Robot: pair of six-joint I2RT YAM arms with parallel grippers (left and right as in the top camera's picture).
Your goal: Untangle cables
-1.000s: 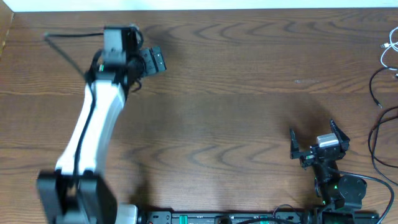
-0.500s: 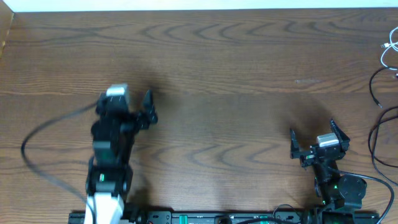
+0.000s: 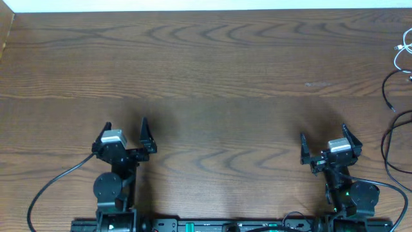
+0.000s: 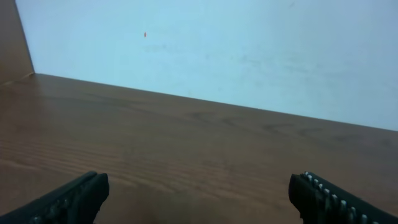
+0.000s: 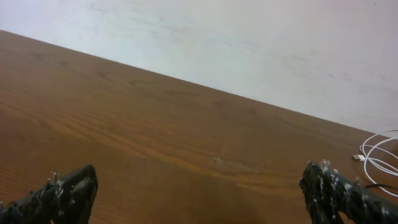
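Camera above: note left gripper [image 3: 125,125] and right gripper [image 3: 323,133] parked at the near edge of the desk [image 3: 225,77], jaws spread wide, holding nothing, probably resting. Find cables [image 3: 385,90] strewn along the far right edge, well apart from both, possibly already separated, though partly cropped. Left wrist: only bare wood ahead. Right wrist: spot white cable [image 5: 376,152] coiled ahead to the right, out of reach.
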